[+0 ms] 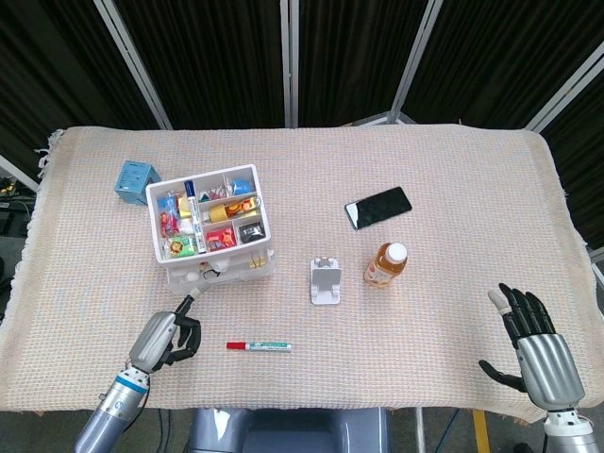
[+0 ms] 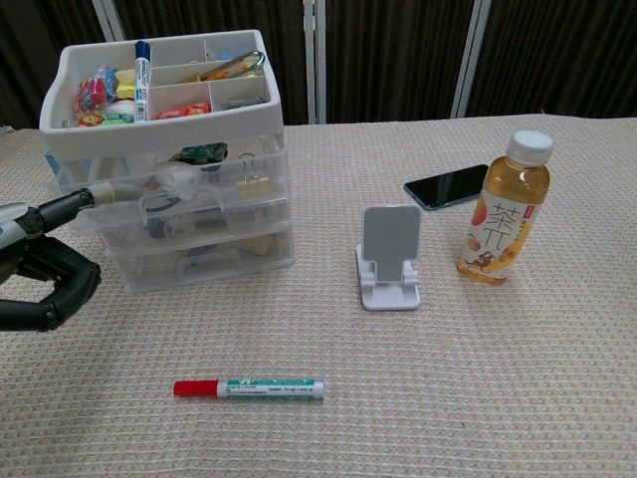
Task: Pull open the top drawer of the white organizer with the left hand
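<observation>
The white organizer (image 1: 215,229) stands left of centre on the table; its open top tray holds small items in compartments. In the chest view its clear top drawer (image 2: 199,177) sticks out past the drawers under it. My left hand (image 1: 166,336) hovers low in front of the organizer, toward its left side. Its fingers are curled in on nothing, and one finger (image 2: 70,204) points at the drawer's left front. In the head view the fingertip is right at the organizer's front. My right hand (image 1: 534,343) is at the near right edge, fingers spread and empty.
A red-capped marker (image 1: 258,346) lies just right of my left hand. A white phone stand (image 1: 327,281), a tea bottle (image 1: 387,264) and a black phone (image 1: 377,207) sit to the right of the organizer. A blue box (image 1: 135,179) lies behind it at the left.
</observation>
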